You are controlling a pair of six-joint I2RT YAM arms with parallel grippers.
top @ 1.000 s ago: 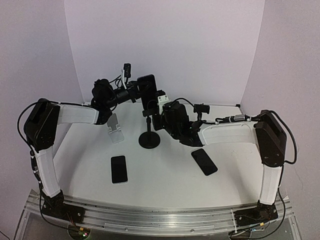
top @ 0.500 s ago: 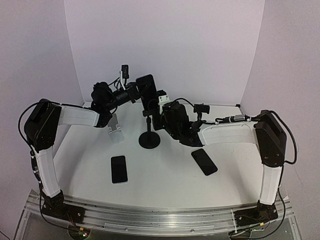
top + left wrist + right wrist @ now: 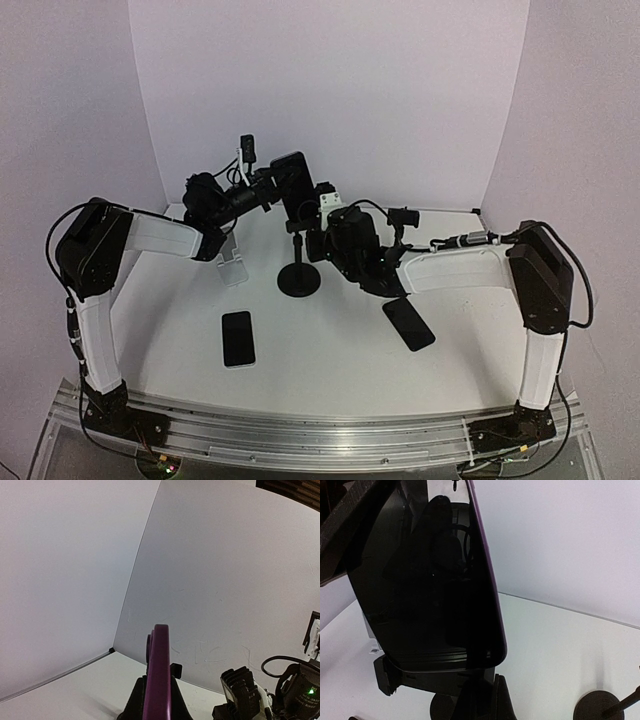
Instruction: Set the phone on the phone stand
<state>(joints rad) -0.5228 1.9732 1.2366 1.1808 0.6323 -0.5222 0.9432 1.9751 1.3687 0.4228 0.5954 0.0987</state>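
phone (image 3: 294, 180) clamped in left claw (image 3: 157, 702) over phone stand (image 3: 298, 281); right claw (image 3: 318, 232) grip unclear; white stand (image 3: 230, 258) beside.

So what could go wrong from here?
The purple phone is pinched only near one end by the left gripper, so it might pivot or slip. The black stand is a thin pole on a small round base; a sideways push could tip it. The right gripper sits close beside the phone and might knock it.
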